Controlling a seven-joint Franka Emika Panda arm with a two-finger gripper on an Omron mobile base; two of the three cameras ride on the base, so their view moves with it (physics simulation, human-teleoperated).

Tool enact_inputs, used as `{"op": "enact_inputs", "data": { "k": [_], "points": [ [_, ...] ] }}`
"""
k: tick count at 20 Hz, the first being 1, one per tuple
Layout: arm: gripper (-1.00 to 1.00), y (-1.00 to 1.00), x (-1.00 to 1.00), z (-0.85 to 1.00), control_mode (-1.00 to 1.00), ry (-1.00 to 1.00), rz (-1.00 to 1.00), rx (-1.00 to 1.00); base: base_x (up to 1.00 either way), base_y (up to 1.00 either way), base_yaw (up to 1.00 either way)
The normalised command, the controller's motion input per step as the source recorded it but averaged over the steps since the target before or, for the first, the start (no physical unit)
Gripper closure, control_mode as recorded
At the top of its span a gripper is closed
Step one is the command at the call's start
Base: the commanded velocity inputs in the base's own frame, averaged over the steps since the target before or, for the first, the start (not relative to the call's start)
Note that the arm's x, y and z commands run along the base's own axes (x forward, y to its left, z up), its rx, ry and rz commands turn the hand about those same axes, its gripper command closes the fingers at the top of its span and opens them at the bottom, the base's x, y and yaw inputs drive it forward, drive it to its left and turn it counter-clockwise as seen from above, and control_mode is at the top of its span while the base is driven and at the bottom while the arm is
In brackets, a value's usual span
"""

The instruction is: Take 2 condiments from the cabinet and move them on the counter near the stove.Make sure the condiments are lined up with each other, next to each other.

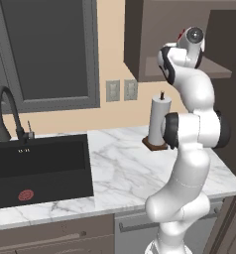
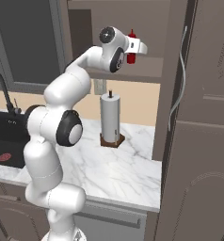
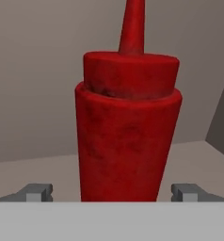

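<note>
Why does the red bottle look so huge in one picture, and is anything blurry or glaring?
In the hand view the red bottle looms because the camera sits right against it, its surface a little soft, the open end effector straddling it. In the left base view the light is flat, with no glare on the counter. In the right base view the paper-towel roll casts almost no shadow.

The red bottle [image 3: 128,127] stands upright on the cabinet [image 2: 151,70] shelf, square between the wide-spread fingertips [image 3: 36,192], with bare shelf on both sides of it. Below, the paper-towel roll [image 2: 110,117] rises from the counter [image 2: 118,174].
</note>
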Motion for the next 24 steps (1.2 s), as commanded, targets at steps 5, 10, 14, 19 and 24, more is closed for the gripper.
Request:
{"op": "enact_inputs", "data": {
  "k": [5,10,14,19,24],
  "points": [
    [-1.0,-0.02,0.11,-0.01,-1.0,0.01,0.0,0.0,0.0,0.0,0.0],
    [-1.0,-0.03,0.12,-0.01,-1.0,0.0,-0.01,0.0,0.0,0.0,0.0],
    [-1.0,-0.03,0.04,0.0,-1.0,0.0,0.0,0.0,0.0,0.0,0.0],
    [1.0,-0.01,0.0,0.0,-1.0,0.0,0.0,0.0,0.0,0.0,0.0],
    [1.0,0.0,0.0,0.0,-1.0,0.0,0.0,0.0,0.0,0.0,0.0]
  ]
}}
